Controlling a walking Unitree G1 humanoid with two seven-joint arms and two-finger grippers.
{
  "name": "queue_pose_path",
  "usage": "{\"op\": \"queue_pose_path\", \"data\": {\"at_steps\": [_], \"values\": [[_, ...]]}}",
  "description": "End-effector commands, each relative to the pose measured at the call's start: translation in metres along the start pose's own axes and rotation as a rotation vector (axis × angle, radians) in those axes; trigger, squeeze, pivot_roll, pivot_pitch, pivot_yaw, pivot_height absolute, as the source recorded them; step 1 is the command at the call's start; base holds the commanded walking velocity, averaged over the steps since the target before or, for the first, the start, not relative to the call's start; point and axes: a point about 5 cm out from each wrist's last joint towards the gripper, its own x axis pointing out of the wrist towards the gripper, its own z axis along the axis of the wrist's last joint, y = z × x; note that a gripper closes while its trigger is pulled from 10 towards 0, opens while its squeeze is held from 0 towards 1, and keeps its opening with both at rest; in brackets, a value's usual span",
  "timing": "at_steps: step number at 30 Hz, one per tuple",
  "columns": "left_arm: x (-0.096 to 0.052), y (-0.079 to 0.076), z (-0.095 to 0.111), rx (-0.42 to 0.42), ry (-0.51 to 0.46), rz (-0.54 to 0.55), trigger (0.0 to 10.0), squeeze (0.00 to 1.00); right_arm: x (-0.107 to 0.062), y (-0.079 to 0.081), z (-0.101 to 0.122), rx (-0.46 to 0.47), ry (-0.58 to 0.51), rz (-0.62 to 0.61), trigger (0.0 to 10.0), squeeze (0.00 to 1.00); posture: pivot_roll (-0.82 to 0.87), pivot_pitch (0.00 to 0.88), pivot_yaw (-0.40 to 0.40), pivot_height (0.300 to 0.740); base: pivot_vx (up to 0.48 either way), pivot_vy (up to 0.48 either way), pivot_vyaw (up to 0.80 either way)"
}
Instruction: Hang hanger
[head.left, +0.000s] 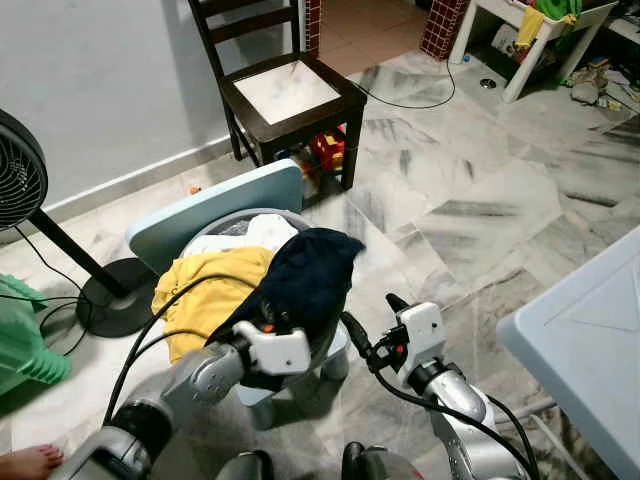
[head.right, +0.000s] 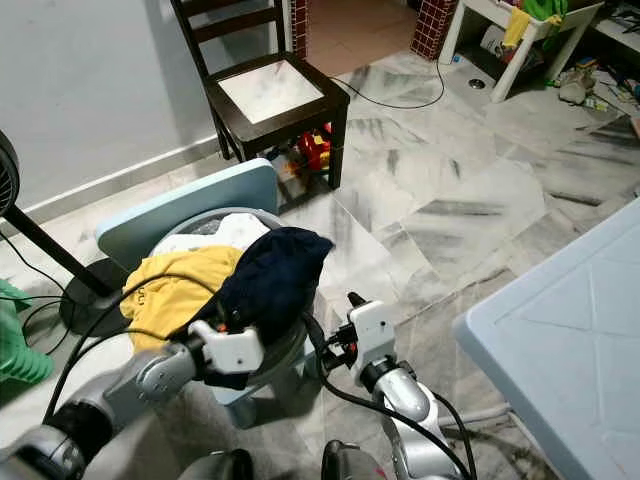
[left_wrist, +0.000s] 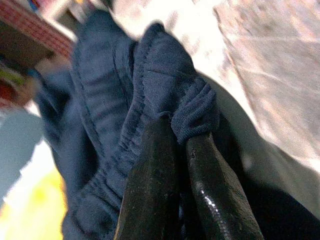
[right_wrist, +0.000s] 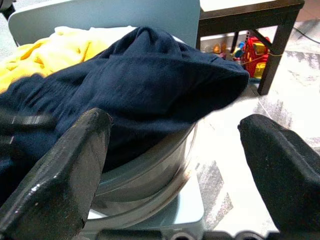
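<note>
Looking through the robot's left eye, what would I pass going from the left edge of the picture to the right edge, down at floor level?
Green item → fan base → yellow garment → navy garment, pinched by the left claw → right claw, open → pale blue table.

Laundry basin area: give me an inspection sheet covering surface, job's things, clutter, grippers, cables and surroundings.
Surface: grey-veined marble floor; a light-blue stool carries a grey basin.
Job's things: no hanger seen; navy garment on top of the basin, yellow garment and white cloth beside it.
Clutter: red toy under the dark wooden chair.
Grippers: left gripper has its fingers shut on a fold of the navy garment; right gripper open, beside the basin, holding nothing.
Cables: black cable across the floor behind the chair.
Surroundings: standing fan, pale-blue table corner, a person's bare foot.
</note>
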Motion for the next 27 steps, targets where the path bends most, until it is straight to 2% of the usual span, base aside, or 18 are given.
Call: {"op": "queue_pose_path", "data": {"at_steps": [1,2,3,4,7,8,9,10,11,13,14,18,21,27], "values": [[-0.004,-0.005,-0.006,-0.035,0.034,-0.01,3.4,0.0,-0.002,0.003,-0.007,0.003,0.029,0.015,10.0,0.0,0.06,0.224,-0.021,0.74,0.0,0.0,0.0],[-0.007,-0.006,-0.01,-0.054,0.055,-0.002,8.2,0.0,-0.001,0.003,-0.007,0.004,0.03,0.015,10.0,0.0,0.07,0.224,-0.021,0.74,0.0,0.0,0.0],[-0.007,-0.006,-0.01,-0.054,0.055,-0.002,8.2,0.0,-0.001,0.003,-0.007,0.004,0.03,0.015,10.0,0.0,0.07,0.224,-0.021,0.74,0.0,0.0,0.0],[-0.01,-0.006,-0.014,-0.084,0.084,0.024,9.8,0.0,0.0,0.002,-0.006,0.003,0.03,0.016,10.0,0.0,0.07,0.225,-0.022,0.74,0.0,0.0,0.0],[-0.014,-0.004,-0.02,-0.131,0.119,0.073,10.0,0.0,0.001,0.002,-0.006,0.002,0.03,0.017,10.0,0.0,0.07,0.226,-0.023,0.74,0.0,0.0,0.0],[-0.015,-0.002,-0.022,-0.138,0.133,0.102,10.0,0.71,0.001,0.002,-0.006,0.002,0.03,0.019,10.0,0.0,0.08,0.225,-0.025,0.74,0.0,0.0,0.0],[-0.016,-0.001,-0.023,-0.139,0.142,0.121,10.0,0.71,0.001,0.002,-0.005,0.001,0.029,0.02,10.0,0.0,0.08,0.227,-0.024,0.74,0.0,0.0,0.0],[-0.018,0.004,-0.025,-0.167,0.154,0.199,10.0,1.0,0.002,0.003,-0.005,0.0,0.03,0.024,10.0,0.0,0.08,0.225,-0.027,0.74,0.0,0.0,0.0],[-0.02,0.012,-0.023,-0.164,0.141,0.282,10.0,1.0,0.002,0.003,-0.006,0.0,0.031,0.027,10.0,0.0,0.08,0.224,-0.028,0.74,0.0,0.0,0.0],[-0.02,0.014,-0.022,-0.163,0.132,0.305,10.0,1.0,0.002,0.003,-0.006,0.0,0.031,0.028,10.0,0.0,0.08,0.224,-0.028,0.74,0.0,0.0,0.0],[-0.022,0.019,-0.018,-0.131,0.103,0.361,10.0,1.0,0.002,0.003,-0.006,0.0,0.032,0.032,10.0,0.0,0.08,0.224,-0.03,0.74,0.0,0.0,0.0],[-0.025,0.024,-0.013,-0.099,0.075,0.427,10.0,1.0,0.003,0.004,-0.006,0.0,0.032,0.037,10.0,0.0,0.09,0.223,-0.03,0.74,0.0,0.0,0.0],[-0.031,0.026,-0.008,-0.195,0.039,0.528,10.0,1.0,0.005,0.004,-0.006,0.0,0.032,0.042,10.0,0.0,0.09,0.221,-0.03,0.74,0.0,0.0,0.0],[-0.039,0.028,0.003,-0.24,-0.025,0.605,10.0,1.0,0.005,0.004,-0.006,0.0,0.033,0.045,10.0,0.0,0.1,0.227,-0.03,0.74,0.0,0.0,0.0]]}}
